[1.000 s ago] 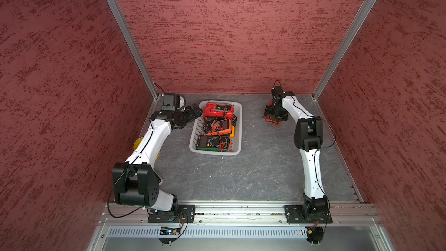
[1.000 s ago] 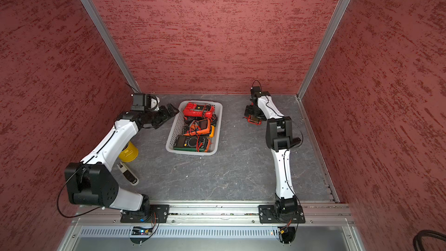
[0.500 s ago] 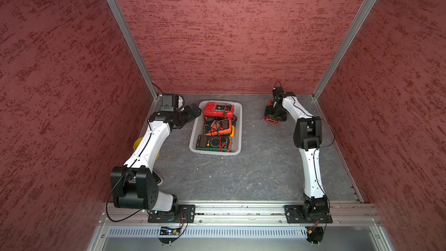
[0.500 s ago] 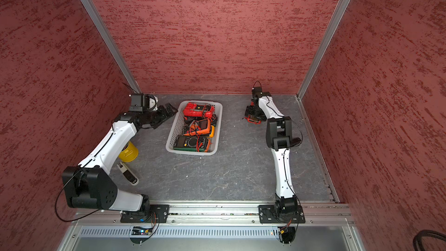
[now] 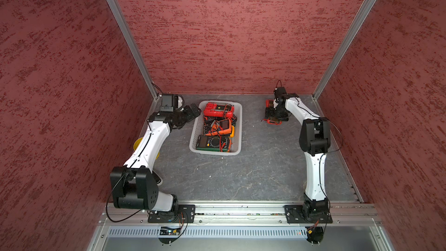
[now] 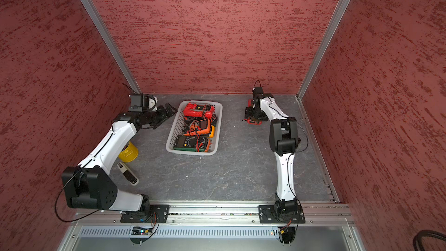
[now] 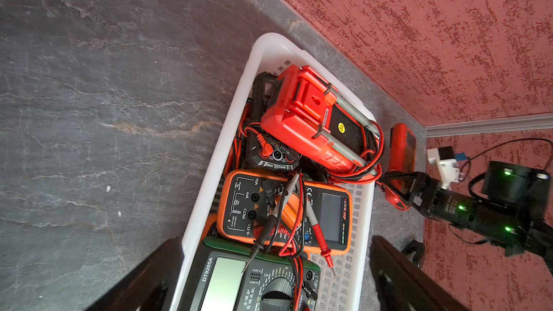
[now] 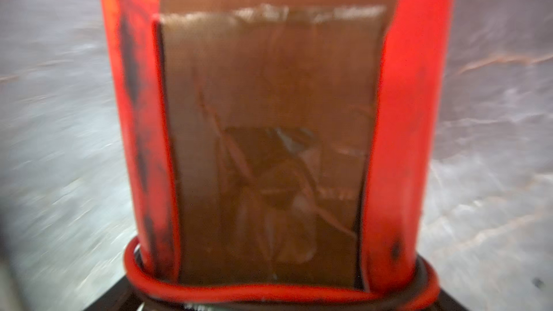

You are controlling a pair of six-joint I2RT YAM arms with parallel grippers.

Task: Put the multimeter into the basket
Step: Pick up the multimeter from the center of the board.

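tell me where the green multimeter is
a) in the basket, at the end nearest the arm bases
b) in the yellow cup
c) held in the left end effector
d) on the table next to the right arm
a: in a top view the green multimeter lies flat inside the white basket, at the end closest to the arm bases, with the orange multimeter just beyond it.

A robot test booth in a lab: a grey stone-look tabletop (image 5: pixel 241 179) boxed in by red textured wall panels (image 5: pixel 241 32) on bare metal posts (image 5: pixel 128 37), two robot arms (image 5: pixel 149 146) bolted to a metal rail (image 5: pixel 241 214), and a basket (image 5: pixel 214 153) full of multimeters (image 5: pixel 212 143).
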